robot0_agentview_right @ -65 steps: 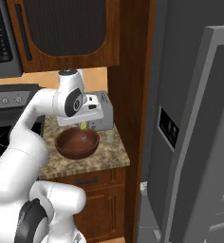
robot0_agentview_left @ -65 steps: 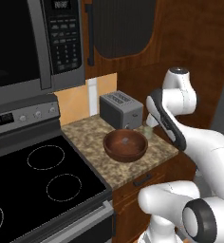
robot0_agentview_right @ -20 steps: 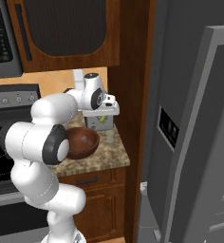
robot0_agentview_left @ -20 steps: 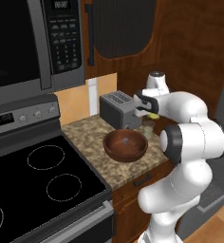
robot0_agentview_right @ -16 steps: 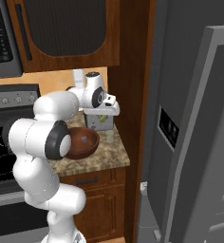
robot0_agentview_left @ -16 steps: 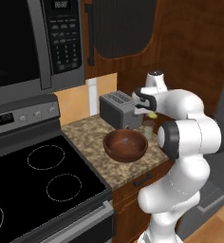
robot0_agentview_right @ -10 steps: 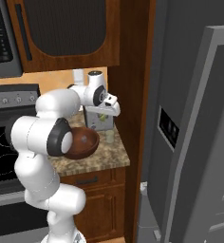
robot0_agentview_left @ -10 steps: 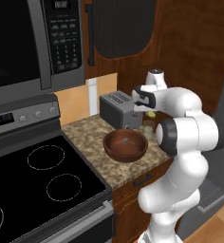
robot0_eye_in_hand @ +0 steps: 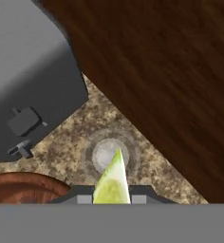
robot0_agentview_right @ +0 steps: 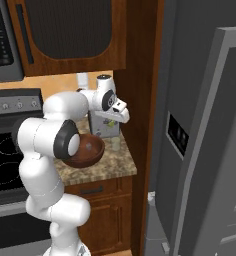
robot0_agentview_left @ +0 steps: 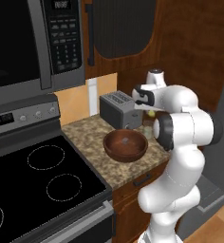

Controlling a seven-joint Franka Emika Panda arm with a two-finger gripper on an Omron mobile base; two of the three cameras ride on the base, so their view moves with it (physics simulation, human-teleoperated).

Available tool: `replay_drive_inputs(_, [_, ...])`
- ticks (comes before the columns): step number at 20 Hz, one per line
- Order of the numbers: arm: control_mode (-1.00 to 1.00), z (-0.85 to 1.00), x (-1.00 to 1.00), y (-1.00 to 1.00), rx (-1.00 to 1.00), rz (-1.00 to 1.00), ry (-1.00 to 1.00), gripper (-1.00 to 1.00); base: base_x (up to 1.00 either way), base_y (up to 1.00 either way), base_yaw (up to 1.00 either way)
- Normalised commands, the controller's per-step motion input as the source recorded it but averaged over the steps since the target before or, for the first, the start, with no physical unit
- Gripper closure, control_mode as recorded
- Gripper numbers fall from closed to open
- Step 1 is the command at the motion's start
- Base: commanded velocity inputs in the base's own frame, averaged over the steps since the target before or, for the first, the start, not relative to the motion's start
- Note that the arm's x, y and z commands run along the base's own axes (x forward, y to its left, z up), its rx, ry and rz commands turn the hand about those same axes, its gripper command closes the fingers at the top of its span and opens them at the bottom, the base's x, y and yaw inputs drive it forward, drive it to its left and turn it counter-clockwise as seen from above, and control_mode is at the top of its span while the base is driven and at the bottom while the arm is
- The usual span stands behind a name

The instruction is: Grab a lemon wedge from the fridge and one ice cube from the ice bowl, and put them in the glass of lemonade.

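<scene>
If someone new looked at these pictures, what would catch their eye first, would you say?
Probably the yellow-green lemon wedge pinched in the gripper, poised right above the glass of lemonade on the speckled counter. Next, the toaster behind the ice bowl, and the grey fridge at the right.

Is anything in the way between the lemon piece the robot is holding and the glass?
Nothing visible. In the hand view the lemon wedge, held in the gripper, points at the open glass of lemonade below it. The toaster and ice bowl sit off to the side.

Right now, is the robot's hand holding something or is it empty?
Gripper: closed on the lemon wedge, right above the glass of lemonade.
</scene>
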Motion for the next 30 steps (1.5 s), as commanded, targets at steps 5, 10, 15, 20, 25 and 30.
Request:
replay_drive_inputs(5, [-1.0,-0.64,0.0,0.0,0.0,-0.03,0.0,1.0,0.0,0.0,0.0])
replay_drive_inputs(10, [-1.0,-0.36,0.0,0.0,0.0,-0.05,-0.01,1.0,0.0,0.0,0.0])
replay_drive_inputs(15, [-1.0,-0.02,0.04,0.0,0.0,-0.03,0.0,1.0,0.0,0.0,0.0])
replay_drive_inputs(20, [-1.0,0.03,0.25,0.0,0.0,-0.03,0.0,1.0,0.0,0.0,0.0])
replay_drive_inputs(25, [-1.0,0.0,0.01,0.0,0.0,0.0,0.0,1.0,0.0,0.0,0.0])
replay_drive_inputs(30, [-1.0,0.0,0.0,0.0,0.0,0.0,0.0,-1.0,0.0,0.0,0.0])
